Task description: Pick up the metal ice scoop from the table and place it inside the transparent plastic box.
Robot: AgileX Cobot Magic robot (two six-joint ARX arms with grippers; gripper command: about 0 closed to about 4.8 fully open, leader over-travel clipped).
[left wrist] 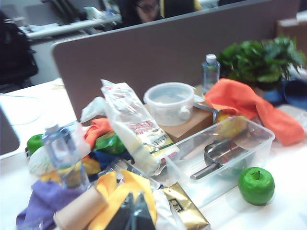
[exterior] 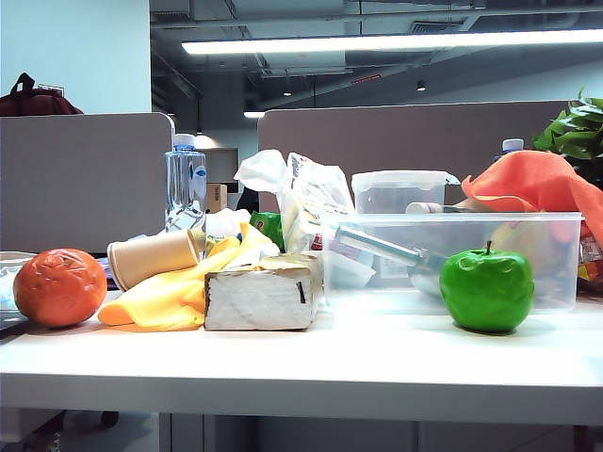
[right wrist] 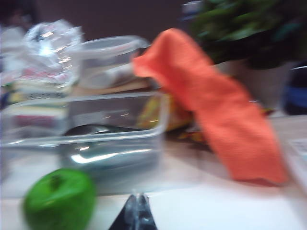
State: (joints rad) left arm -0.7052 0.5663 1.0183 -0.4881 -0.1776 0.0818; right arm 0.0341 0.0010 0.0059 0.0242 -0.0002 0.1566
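Note:
The metal ice scoop (exterior: 396, 252) lies inside the transparent plastic box (exterior: 556, 268) on the white table (exterior: 377, 363), its handle sloping up to the left. From the left wrist the scoop (left wrist: 218, 155) shows in the box (left wrist: 261, 132), well away from my left gripper (left wrist: 133, 203), which is shut and empty above a yellow cloth. My right gripper (right wrist: 137, 203) is shut and empty over bare table, in front of the box (right wrist: 160, 115) where the scoop (right wrist: 103, 153) shines through the wall. Neither gripper shows in the exterior view.
A green apple (exterior: 486, 289) stands in front of the box. An orange (exterior: 59, 287), a beige paper cup (exterior: 153, 256), a yellow cloth (exterior: 174, 297), a gold-topped packet (exterior: 262, 297) and a water bottle (exterior: 186, 193) crowd the left. An orange cloth (exterior: 537, 184) lies behind the box's right end.

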